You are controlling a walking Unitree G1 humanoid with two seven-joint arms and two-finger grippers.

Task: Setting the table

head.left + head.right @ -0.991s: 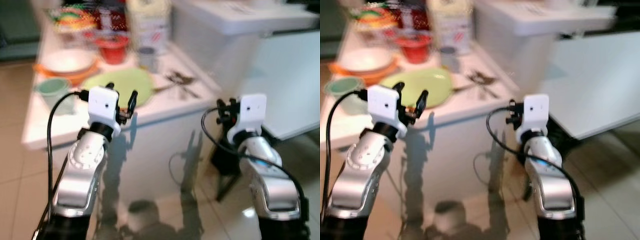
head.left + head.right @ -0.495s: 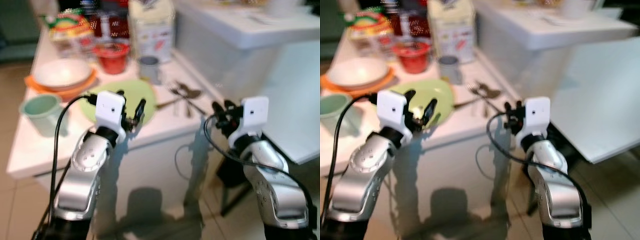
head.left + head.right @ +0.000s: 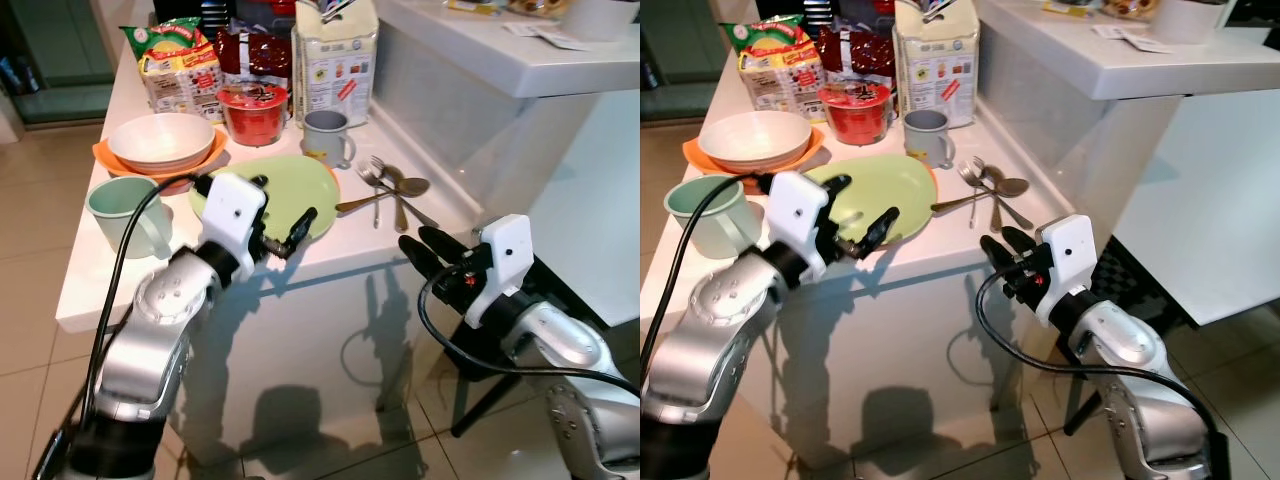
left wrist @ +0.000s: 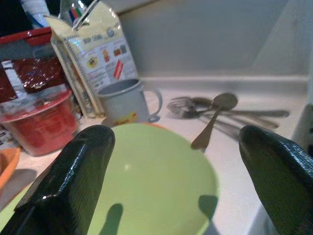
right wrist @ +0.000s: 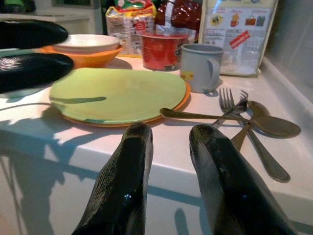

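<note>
A green plate (image 3: 290, 180) lies on an orange one at the front of the white counter (image 3: 80, 290). My left gripper (image 3: 280, 207) hangs open over the plate's near rim, fingers (image 4: 73, 181) wide apart with nothing between them. Two forks and two spoons (image 3: 388, 188) lie to the right of the plate, with a grey mug (image 3: 325, 135) behind them. My right gripper (image 3: 427, 250) is open by a narrow gap. It sits just above and in front of the counter edge and points at the cutlery (image 5: 244, 117). It holds nothing.
A mint mug (image 3: 125, 210) stands at the left front. Behind it a white bowl (image 3: 160, 140) sits on an orange plate. A red noodle cup (image 3: 255, 110), snack bags (image 3: 180, 60) and a carton (image 3: 335, 50) line the back. A raised ledge (image 3: 480, 60) and a white table (image 3: 610, 200) are on the right.
The camera has come closer to the counter and the picture has sharpened. My left gripper now reaches over the plate's rim; my right gripper has tilted forward toward the counter edge.
</note>
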